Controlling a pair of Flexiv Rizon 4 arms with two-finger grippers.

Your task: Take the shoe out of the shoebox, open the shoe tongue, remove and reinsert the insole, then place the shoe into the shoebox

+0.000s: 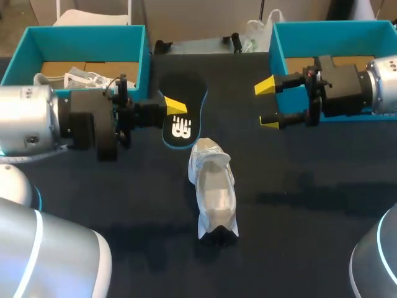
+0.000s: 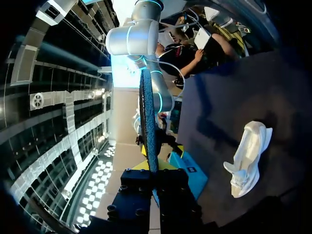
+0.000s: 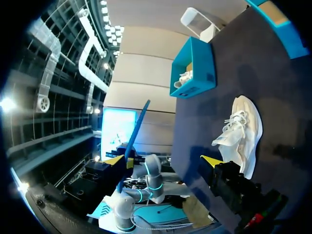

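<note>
The shoe [image 1: 213,189] lies mid-table [image 1: 310,205]. Behind it, the insole [image 1: 183,112] sits clamped in the left gripper [image 1: 175,108]. The left shoebox [image 1: 87,38] stands rear left, and the right shoebox [image 1: 322,28] rear right, behind the right gripper [image 1: 267,104].

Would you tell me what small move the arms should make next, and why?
Probably the right gripper should come down to steady the shoe, which lies loose on the table. The left gripper holds the insole clear of it, and the right one is open and empty.
</note>
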